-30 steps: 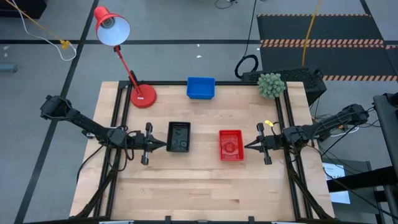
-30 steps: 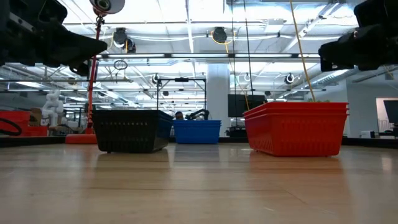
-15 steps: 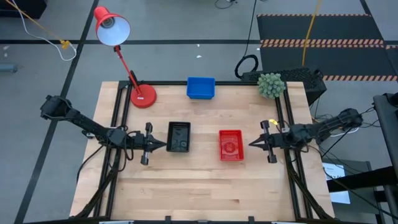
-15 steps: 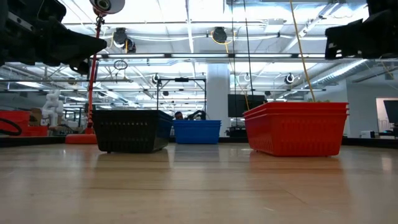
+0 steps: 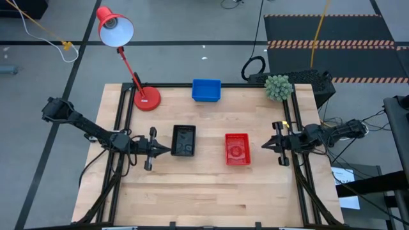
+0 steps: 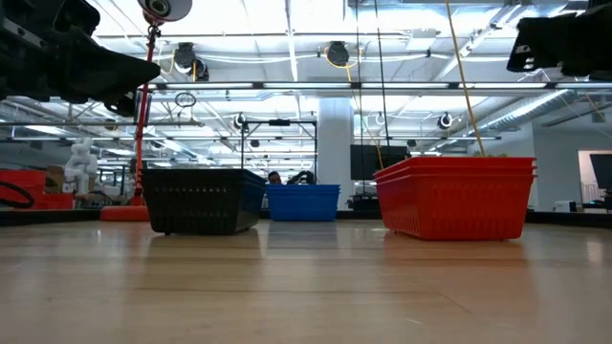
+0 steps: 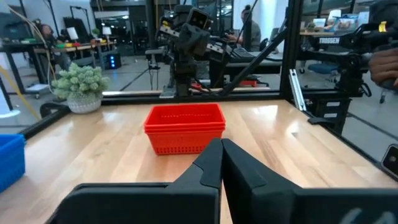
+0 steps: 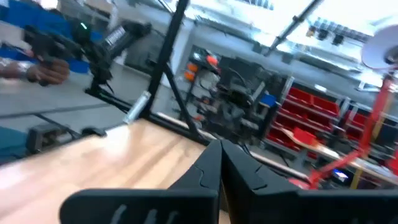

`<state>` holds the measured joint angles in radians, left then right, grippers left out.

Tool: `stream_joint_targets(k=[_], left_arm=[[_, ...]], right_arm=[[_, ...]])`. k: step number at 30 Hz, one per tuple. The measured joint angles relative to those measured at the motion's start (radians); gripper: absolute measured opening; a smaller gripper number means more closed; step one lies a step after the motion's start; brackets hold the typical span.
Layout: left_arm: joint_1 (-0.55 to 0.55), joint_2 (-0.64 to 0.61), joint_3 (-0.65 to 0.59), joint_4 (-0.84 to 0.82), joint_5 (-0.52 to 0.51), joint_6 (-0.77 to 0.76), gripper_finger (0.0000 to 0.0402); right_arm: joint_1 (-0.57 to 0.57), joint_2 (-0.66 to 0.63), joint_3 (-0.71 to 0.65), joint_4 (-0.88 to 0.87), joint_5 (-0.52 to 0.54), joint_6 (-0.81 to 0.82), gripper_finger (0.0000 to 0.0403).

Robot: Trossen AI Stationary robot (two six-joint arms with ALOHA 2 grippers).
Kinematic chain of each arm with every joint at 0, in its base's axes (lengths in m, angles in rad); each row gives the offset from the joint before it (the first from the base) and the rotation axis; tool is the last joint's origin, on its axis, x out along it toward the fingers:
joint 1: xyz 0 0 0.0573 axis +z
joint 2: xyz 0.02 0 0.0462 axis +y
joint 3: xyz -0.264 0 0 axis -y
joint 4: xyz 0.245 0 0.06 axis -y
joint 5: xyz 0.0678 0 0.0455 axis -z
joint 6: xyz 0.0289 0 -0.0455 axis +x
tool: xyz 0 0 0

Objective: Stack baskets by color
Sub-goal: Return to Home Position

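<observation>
Left gripper (image 5: 169, 149) at nine o'clock, right gripper (image 5: 264, 146) at three: both closed, empty; I reckon the red perforated plastic baskets (image 5: 237, 149) sit nested.

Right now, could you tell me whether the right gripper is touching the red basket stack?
Apart. The high view shows a strip of bare table between the right gripper and the red basket stack.

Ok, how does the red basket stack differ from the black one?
The red basket stack sits right of centre on the table, the black basket stack left of centre. The left gripper has its tip close to the black stack; the right gripper stands farther from the red one. The low view shows the red stack's layered rims, not the black's. Both rest upright, unheld.
</observation>
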<state>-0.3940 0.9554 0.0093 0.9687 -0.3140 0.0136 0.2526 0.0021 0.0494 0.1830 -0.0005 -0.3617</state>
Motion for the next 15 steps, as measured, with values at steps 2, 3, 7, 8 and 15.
stream_joint_targets(k=[2,3,7,8,15], left_arm=[[0.006,0.0,0.0,0.002,-0.002,0.023,0.0013],[0.011,0.0,0.0,0.005,-0.002,0.031,0.0015],[0.033,0.0,0.0,0.009,-0.001,0.042,0.0008],[0.038,0.0,0.0,0.009,-0.002,0.044,0.0005],[0.062,0.0,0.0,0.009,-0.002,0.054,0.0015]], right_arm=[[-0.036,0.0,0.0,-0.014,-0.004,-0.003,0.0],[-0.055,0.0,0.0,-0.016,-0.006,-0.003,0.0],[-0.126,0.0,0.0,-0.026,-0.03,-0.003,0.0],[-0.141,0.0,-0.001,-0.03,-0.031,-0.002,0.0],[-0.213,0.0,-0.001,-0.131,-0.031,0.036,0.0]])
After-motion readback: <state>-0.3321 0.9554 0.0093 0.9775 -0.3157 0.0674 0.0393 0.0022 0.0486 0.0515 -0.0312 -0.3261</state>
